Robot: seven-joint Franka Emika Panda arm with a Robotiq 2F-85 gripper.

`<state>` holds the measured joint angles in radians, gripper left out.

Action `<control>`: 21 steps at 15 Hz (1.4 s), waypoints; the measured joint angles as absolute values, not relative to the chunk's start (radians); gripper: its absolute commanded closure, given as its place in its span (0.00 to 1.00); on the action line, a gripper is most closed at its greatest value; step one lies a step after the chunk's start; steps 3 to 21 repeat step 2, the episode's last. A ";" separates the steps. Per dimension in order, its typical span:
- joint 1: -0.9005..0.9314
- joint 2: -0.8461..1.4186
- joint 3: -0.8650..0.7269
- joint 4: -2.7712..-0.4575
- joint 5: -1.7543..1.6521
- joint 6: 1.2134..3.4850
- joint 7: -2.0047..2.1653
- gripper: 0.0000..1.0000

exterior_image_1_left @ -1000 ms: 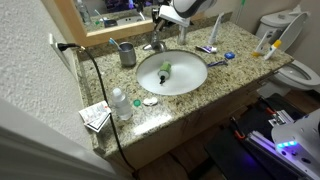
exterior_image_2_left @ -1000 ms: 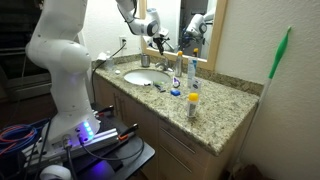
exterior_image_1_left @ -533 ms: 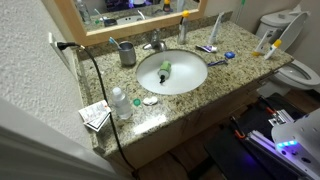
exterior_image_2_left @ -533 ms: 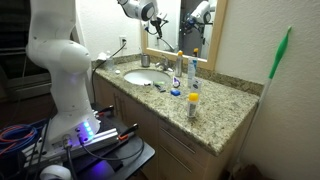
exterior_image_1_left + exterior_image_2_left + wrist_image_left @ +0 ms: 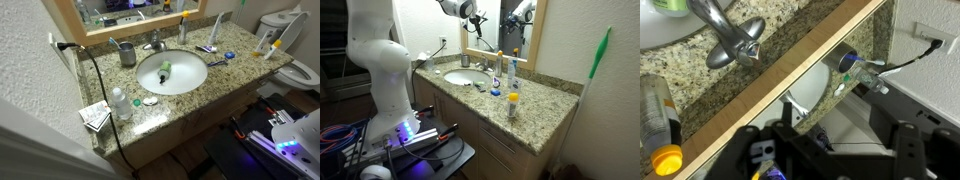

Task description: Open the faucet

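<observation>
The faucet (image 5: 155, 43) is a small silver tap at the back rim of the white basin (image 5: 190, 80); it also shows by the basin in an exterior view (image 5: 481, 64). In the wrist view the faucet (image 5: 732, 42) lies at the upper left on the granite counter. My gripper (image 5: 473, 13) hangs high above the faucet, close to the mirror, and clear of it. It is out of view in the exterior view from above. My gripper (image 5: 830, 152) is open in the wrist view, its dark fingers (image 5: 752, 152) wide apart with nothing between them.
A grey metal cup (image 5: 127, 53) stands left of the faucet. A small green item (image 5: 165, 70) lies in the basin. A clear bottle (image 5: 120, 103), a black cable (image 5: 97, 85) and small bottles (image 5: 513, 100) are on the counter. The wood-framed mirror (image 5: 120, 31) backs it.
The gripper has risen from just above the faucet up toward the mirror and left the overhead exterior view. Its jaws have opened.
</observation>
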<state>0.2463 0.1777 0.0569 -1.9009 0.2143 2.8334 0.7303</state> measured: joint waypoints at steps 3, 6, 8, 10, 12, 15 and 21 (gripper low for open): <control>0.246 0.178 0.057 -1.901 0.214 2.833 0.730 0.20; 0.246 0.178 0.057 -1.901 0.214 2.833 0.730 0.20; 0.246 0.178 0.057 -1.901 0.214 2.833 0.730 0.20; 0.246 0.178 0.057 -1.901 0.214 2.833 0.730 0.20; 0.246 0.178 0.057 -1.901 0.214 2.833 0.730 0.20; 0.246 0.178 0.057 -1.901 0.214 2.833 0.730 0.20; 0.246 0.178 0.057 -1.901 0.214 2.833 0.730 0.20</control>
